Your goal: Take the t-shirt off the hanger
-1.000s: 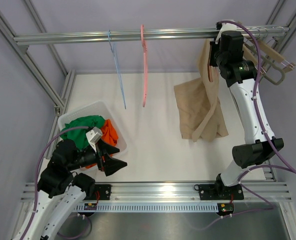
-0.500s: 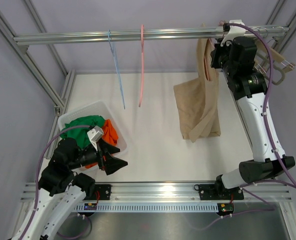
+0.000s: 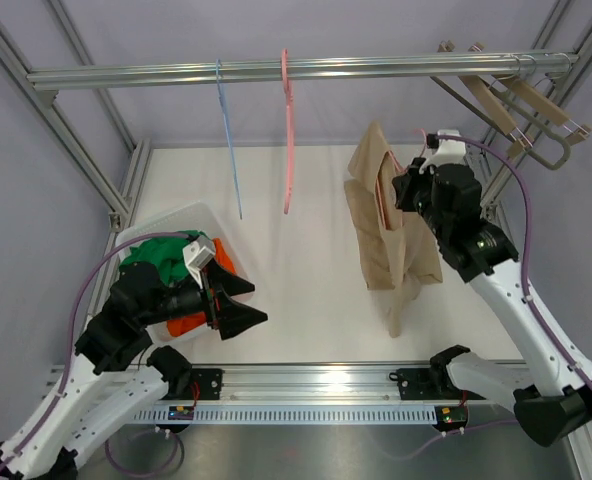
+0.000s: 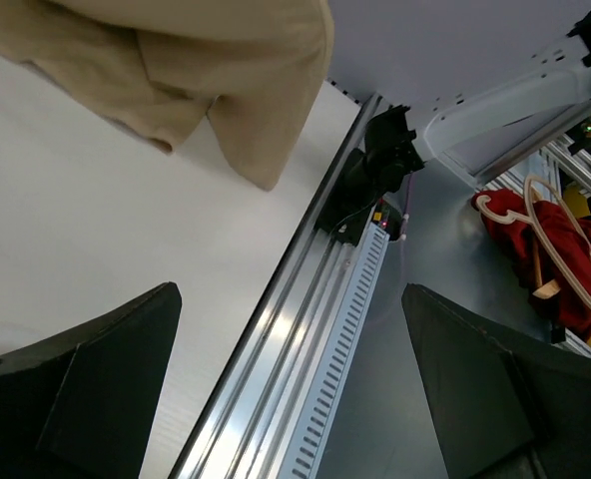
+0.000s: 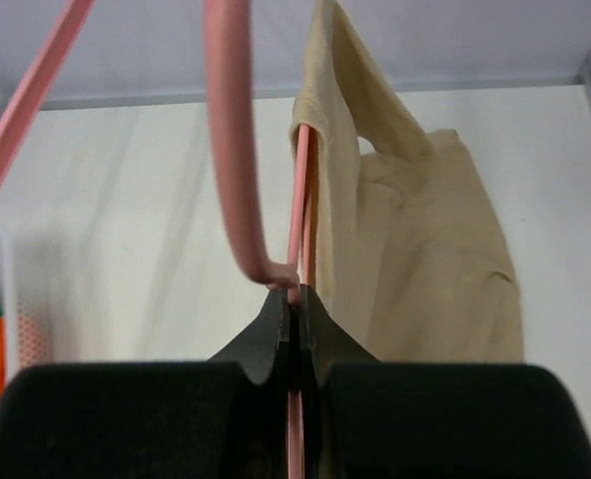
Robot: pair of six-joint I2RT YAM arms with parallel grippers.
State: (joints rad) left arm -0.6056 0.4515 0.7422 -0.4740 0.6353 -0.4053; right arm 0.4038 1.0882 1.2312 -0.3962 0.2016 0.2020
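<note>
- Top view: above and behind me, looking down on the whole surface (image 3: 306, 290).
- Left wrist: low over it, facing the t-shirt (image 4: 176, 60).
- Right wrist: close behind my right gripper (image 5: 294, 304), looking along the hanger (image 5: 228, 130) to the same t-shirt.

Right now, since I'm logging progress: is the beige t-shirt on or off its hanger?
On. The t-shirt hangs over the pink hanger, whose neck the right gripper pinches shut.
</note>
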